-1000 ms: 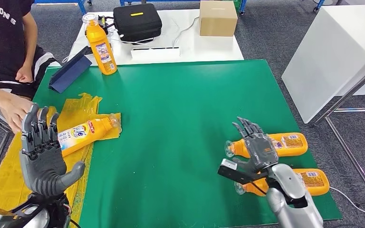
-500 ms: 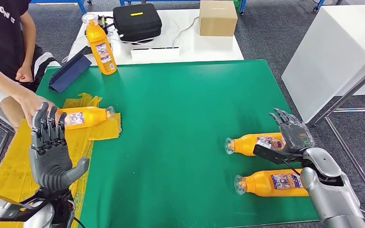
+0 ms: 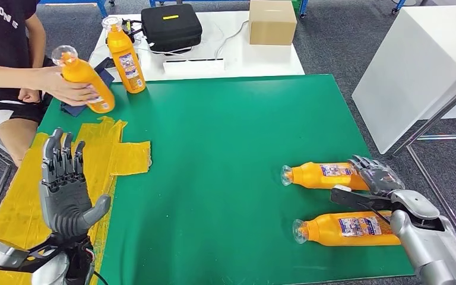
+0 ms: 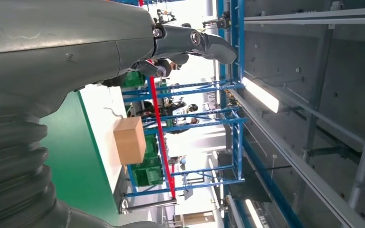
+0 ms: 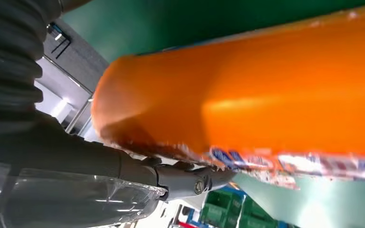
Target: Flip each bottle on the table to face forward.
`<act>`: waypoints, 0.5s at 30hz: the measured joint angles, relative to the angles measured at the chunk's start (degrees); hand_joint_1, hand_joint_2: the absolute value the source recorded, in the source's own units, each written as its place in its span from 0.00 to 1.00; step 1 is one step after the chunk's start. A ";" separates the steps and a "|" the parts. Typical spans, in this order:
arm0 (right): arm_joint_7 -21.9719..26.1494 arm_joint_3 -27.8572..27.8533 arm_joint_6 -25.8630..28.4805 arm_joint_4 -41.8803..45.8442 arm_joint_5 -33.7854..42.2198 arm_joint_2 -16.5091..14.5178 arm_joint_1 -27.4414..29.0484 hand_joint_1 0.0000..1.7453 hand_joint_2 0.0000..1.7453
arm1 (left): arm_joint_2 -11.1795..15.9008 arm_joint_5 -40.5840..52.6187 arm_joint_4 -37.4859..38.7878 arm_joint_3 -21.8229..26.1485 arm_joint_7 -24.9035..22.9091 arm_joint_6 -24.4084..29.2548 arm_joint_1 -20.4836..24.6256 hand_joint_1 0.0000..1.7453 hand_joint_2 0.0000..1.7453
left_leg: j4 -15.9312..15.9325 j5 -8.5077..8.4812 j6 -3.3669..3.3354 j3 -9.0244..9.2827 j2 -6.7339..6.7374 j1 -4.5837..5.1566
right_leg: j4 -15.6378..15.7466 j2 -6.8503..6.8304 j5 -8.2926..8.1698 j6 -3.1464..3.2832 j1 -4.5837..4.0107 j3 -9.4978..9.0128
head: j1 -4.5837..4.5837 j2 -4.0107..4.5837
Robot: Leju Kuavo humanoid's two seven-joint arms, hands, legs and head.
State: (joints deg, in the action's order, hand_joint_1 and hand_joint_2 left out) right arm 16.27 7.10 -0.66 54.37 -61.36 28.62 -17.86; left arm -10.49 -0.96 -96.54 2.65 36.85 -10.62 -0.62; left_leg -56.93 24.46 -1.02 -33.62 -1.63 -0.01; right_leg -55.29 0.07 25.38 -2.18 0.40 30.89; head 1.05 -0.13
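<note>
Two orange bottles lie on green mat at 4 o'clock, caps pointing left: far bottle (image 3: 323,176) w/ right hand (image 3: 375,178) open at its base, near bottle (image 3: 347,229) just below, untouched. Left hand (image 3: 65,193) raised at 8 o'clock, fingers spread, empty, over yellow sheet (image 3: 119,157). Person's hand (image 3: 65,86) holds third bottle (image 3: 86,80) at 11, beside upright bottle (image 3: 124,56).
</note>
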 joint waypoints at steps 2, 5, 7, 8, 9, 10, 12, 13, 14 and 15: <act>0.02 0.31 -0.22 -0.89 0.12 0.30 -0.38 0.00 1.00 | 0.00 -0.03 0.19 0.04 0.00 0.04 0.05 0.00 1.00 | 0.00 0.00 0.00 0.00 0.00 0.00 | 0.00 0.00 0.00 0.00 0.00 0.00 | 0.00 0.00; -0.03 0.95 -0.90 -1.99 0.26 0.71 -0.96 0.00 1.00 | 0.00 -0.17 0.46 0.09 -0.01 0.10 0.08 0.00 1.00 | 0.01 0.00 -0.01 0.01 0.00 0.00 | 0.00 0.00 0.00 0.00 0.00 -0.01 | -0.01 0.00; -0.60 1.48 -0.94 -2.78 -0.06 0.86 -1.46 0.00 1.00 | 0.00 -0.33 0.61 0.11 -0.02 0.15 0.08 0.00 1.00 | 0.01 0.00 -0.01 0.02 0.01 0.00 | 0.00 0.00 0.00 0.00 0.00 -0.02 | -0.01 0.00; -1.18 1.75 -0.58 -3.26 -0.48 0.85 -1.79 0.00 1.00 | 0.00 -0.39 0.68 0.12 -0.02 0.16 0.08 0.00 1.00 | 0.01 0.00 -0.01 0.03 0.02 0.00 | 0.00 0.00 0.00 0.00 0.00 -0.03 | -0.01 0.00; -1.87 2.02 0.05 -3.88 -1.08 0.76 -2.23 0.09 1.00 | -0.01 -0.41 0.73 0.13 -0.03 0.16 0.09 0.00 1.00 | 0.01 0.00 -0.01 0.04 0.02 0.00 | 0.00 0.01 0.00 0.00 0.00 -0.03 | -0.01 0.00; -2.54 2.35 0.94 -4.68 -1.81 0.60 -2.74 0.30 1.00 | -0.02 -0.42 0.75 0.14 -0.05 0.15 0.09 0.00 1.00 | 0.00 0.00 -0.01 0.05 0.02 0.00 | 0.00 0.01 0.00 0.00 0.00 -0.04 | -0.01 0.00; -3.38 2.98 3.19 -6.57 -3.24 0.12 -3.81 0.69 1.00 | -0.13 -0.42 0.76 0.17 -0.15 0.13 0.09 0.00 1.00 | 0.00 0.00 -0.01 0.06 0.03 0.00 | 0.00 0.01 0.00 0.00 0.00 -0.06 | -0.02 0.00; -3.54 3.23 4.32 -7.50 -3.77 -0.20 -4.21 0.80 1.00 | -0.21 -0.40 0.76 0.19 -0.23 0.14 0.09 0.00 1.00 | 0.00 0.00 -0.01 0.06 0.03 0.00 | 0.00 0.01 0.00 0.00 0.00 -0.06 | -0.03 0.00; -3.57 3.41 5.31 -8.29 -4.14 -0.56 -4.49 0.83 1.00 | -0.31 -0.34 0.76 0.20 -0.34 0.17 0.09 0.00 1.00 | 0.00 -0.01 -0.01 0.06 0.03 0.00 | 0.00 0.01 -0.01 0.00 0.00 -0.07 | -0.03 0.00; -3.58 3.56 6.06 -8.94 -4.37 -0.94 -4.69 0.88 1.00 | -0.39 -0.27 0.76 0.21 -0.43 0.21 0.09 0.00 1.00 | 0.00 -0.01 -0.01 0.07 0.03 0.00 | 0.00 0.01 -0.01 0.00 0.00 -0.07 | -0.03 0.00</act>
State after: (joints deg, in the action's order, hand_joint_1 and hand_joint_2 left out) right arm 12.68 10.66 5.39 45.43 -65.73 27.68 -22.55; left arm -10.88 -1.22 -95.78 2.86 36.42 -10.40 -0.53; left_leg -56.93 24.46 -1.03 -33.56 -1.60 -0.01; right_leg -55.29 0.08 25.38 -2.18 0.40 30.82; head 1.03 -0.13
